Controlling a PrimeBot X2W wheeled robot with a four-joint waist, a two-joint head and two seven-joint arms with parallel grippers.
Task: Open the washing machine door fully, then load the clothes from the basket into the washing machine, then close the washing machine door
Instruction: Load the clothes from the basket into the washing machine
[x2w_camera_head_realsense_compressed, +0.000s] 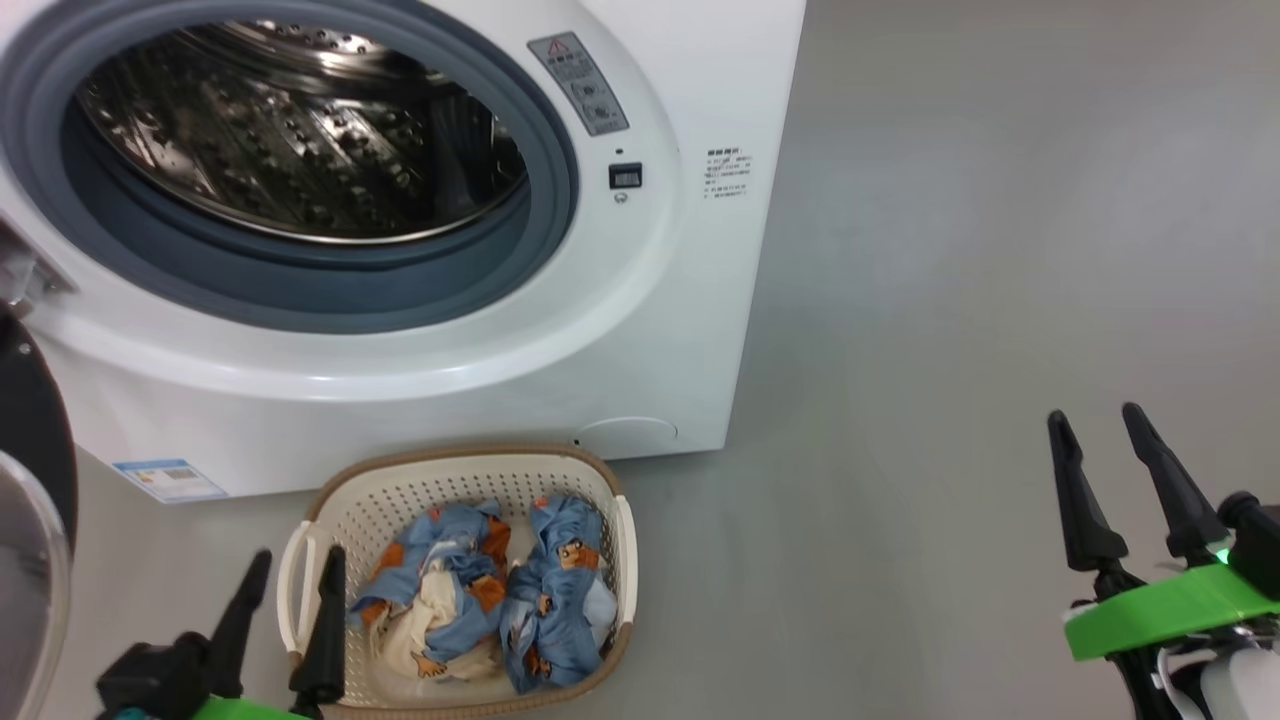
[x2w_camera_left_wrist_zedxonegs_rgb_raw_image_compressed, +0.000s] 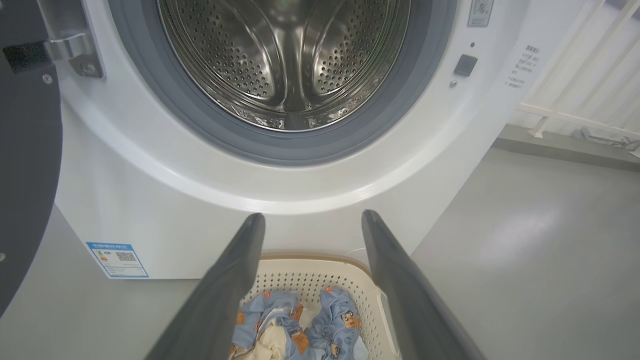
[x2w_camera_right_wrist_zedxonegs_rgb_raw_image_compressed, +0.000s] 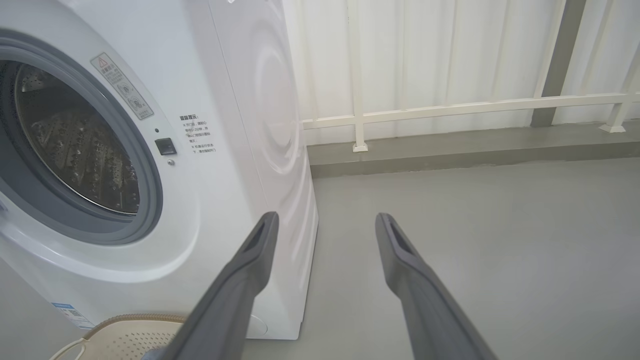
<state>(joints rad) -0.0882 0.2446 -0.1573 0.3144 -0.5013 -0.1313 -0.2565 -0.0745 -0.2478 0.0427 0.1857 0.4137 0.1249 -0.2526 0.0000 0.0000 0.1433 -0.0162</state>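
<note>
The white washing machine stands with its steel drum exposed. Its black-rimmed door hangs swung out at the far left edge, also seen as the door in the left wrist view. On the floor in front sits the cream basket holding the blue bear-print clothes. My left gripper is open just above the basket's left rim, nothing between its fingers. My right gripper is open over bare floor far to the right. The left wrist view looks over the basket and clothes toward the drum.
Grey floor stretches to the right of the machine. A white railing and pale panelled wall run behind, above a low grey kerb. A blue label sits on the machine's lower front corner.
</note>
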